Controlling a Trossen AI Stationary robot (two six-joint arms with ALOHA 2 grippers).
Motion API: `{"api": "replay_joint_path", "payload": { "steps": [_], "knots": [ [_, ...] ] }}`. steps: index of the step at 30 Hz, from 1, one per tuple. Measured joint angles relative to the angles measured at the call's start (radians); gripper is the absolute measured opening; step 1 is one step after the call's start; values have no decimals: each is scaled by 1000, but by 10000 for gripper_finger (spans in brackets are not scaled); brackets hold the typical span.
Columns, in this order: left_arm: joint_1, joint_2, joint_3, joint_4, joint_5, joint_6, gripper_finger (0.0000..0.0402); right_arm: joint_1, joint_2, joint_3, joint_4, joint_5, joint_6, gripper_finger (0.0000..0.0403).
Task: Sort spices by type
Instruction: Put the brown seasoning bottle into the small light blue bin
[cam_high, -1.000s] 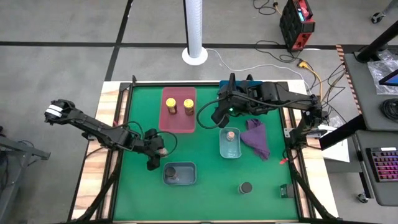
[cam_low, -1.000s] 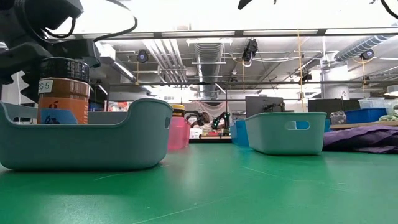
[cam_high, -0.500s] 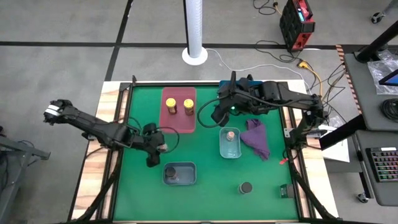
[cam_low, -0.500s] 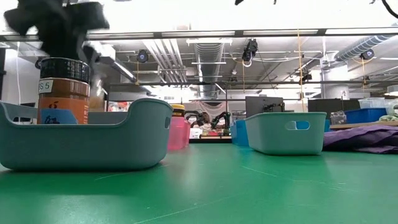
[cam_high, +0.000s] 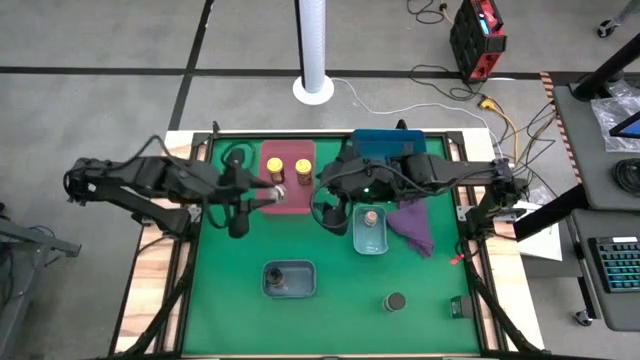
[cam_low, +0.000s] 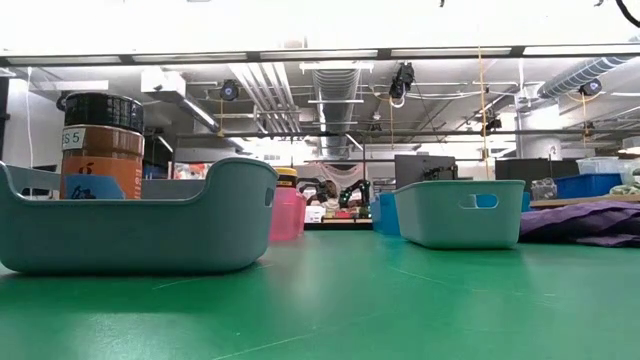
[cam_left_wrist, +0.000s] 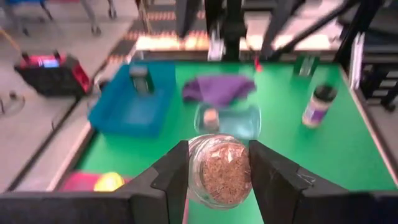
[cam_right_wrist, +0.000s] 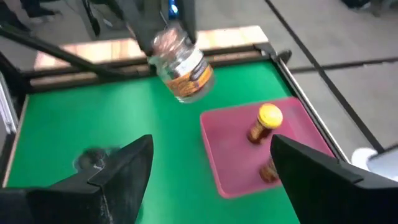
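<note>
While our left tool (cam_left_wrist: 214, 171) carries a jar above the surface (cam_high: 330, 300), our right tool (cam_right_wrist: 208, 168) moves in toward it with its fingers apart.

We hold the round jar of brownish spice (cam_left_wrist: 219, 169) clamped between the left fingers, lifted beside the pink tray (cam_high: 290, 195), presumably so it clears the tray walls on its way to its group (which tray it is bound for we cannot tell). The two yellow-lidded jars (cam_high: 275, 165) already share the pink tray, a tiny pinkish-tan jar (cam_high: 371, 216) stands in the clear tray (cam_high: 370, 243), and a dark-lidded jar (cam_low: 98, 146) sits in the grey tray (cam_high: 289, 279). Another dark-lidded jar (cam_high: 395, 301) stands loose on the surface. Our right tool moves over the green between the pink and clear trays, empty, likely coming to take the jar from the left fingers.
</note>
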Motion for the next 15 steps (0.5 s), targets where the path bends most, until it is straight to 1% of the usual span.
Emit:
{"api": "replay_joint_path", "payload": {
  "steps": [3,8,15],
  "knots": [
    [1,16,64,-16,1,14,131,0,0,-22,78,0,-24,322],
    [1,57,117,-26,1,-8,131,4,1,-26,150,-19,-84,329],
    [1,151,173,-26,11,-32,129,4,29,-28,159,-23,-156,322]
  ]
}}
